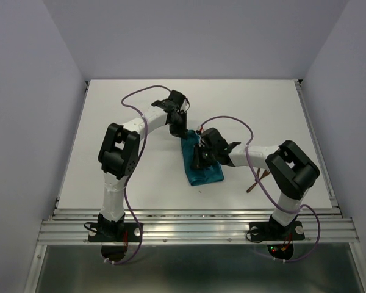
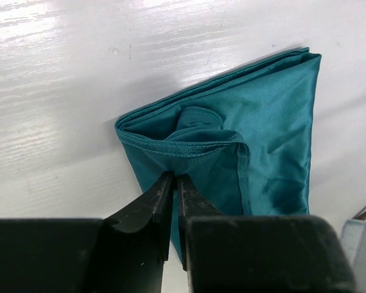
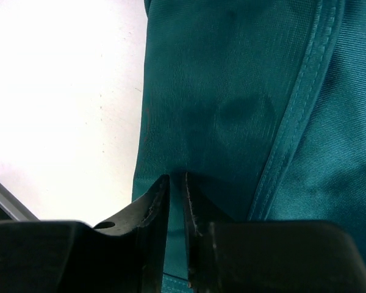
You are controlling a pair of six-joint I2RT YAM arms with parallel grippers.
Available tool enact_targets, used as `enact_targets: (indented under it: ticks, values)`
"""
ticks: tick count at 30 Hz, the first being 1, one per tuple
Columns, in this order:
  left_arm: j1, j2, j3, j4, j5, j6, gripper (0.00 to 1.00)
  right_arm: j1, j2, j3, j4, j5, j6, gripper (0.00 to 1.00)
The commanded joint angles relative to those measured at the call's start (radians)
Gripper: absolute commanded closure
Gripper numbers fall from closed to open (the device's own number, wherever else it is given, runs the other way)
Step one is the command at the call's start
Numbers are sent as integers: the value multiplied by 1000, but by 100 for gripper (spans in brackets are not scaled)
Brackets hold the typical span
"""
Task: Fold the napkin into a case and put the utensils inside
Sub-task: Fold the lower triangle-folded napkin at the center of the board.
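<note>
The teal napkin (image 1: pixel 207 168) lies folded into a narrow strip mid-table, between the two arms. My left gripper (image 1: pixel 182 133) is at its far end. In the left wrist view the gripper (image 2: pixel 174 177) is slightly open at the napkin's (image 2: pixel 268 116) stitched hem, which bunches up just ahead of the tips. My right gripper (image 1: pixel 198 160) reaches in over the strip's left side. Its jaws (image 3: pixel 177 177) stand a sliver apart with the napkin's (image 3: pixel 232 91) cloth lying flat beneath them. The reddish-brown utensils (image 1: pixel 256 181) lie on the table by the right arm's elbow, outside the cloth.
The white table (image 1: pixel 122 122) is walled by pale panels at the back and on both sides. A metal rail (image 1: pixel 195 223) runs along its near edge. Purple cables (image 1: pixel 137 94) loop over both arms.
</note>
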Motion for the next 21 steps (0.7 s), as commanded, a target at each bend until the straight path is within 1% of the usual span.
enact_targets:
  ticks: [1, 2, 3, 4, 5, 9, 12, 16, 21]
  values:
    - [2, 10, 43, 8, 8, -13, 77, 0, -83, 26, -33, 52, -25, 72]
    - [2, 10, 43, 8, 8, -15, 76, 0, -83, 29, -39, 69, -25, 72]
    - [2, 7, 42, 10, 8, -13, 75, 0, -113, 30, -51, 115, -17, 65]
    - [2, 7, 40, 10, 6, -13, 74, 0, -130, 30, -50, 132, -17, 63]
    - [2, 6, 39, 11, 5, -13, 74, -13, -161, 32, -53, 158, -18, 59]
    - [2, 6, 39, 8, 3, -15, 74, -50, -201, 55, -51, 167, -18, 56]
    - [2, 3, 39, 7, -5, -18, 74, -87, -184, 85, -56, 173, -23, 57]
    - [2, -11, 42, 1, -28, -26, 73, -154, -97, 173, -70, 141, -6, 60]
    - [2, -22, 60, -21, -63, -29, 66, -211, 14, 275, -82, 78, -2, 68]
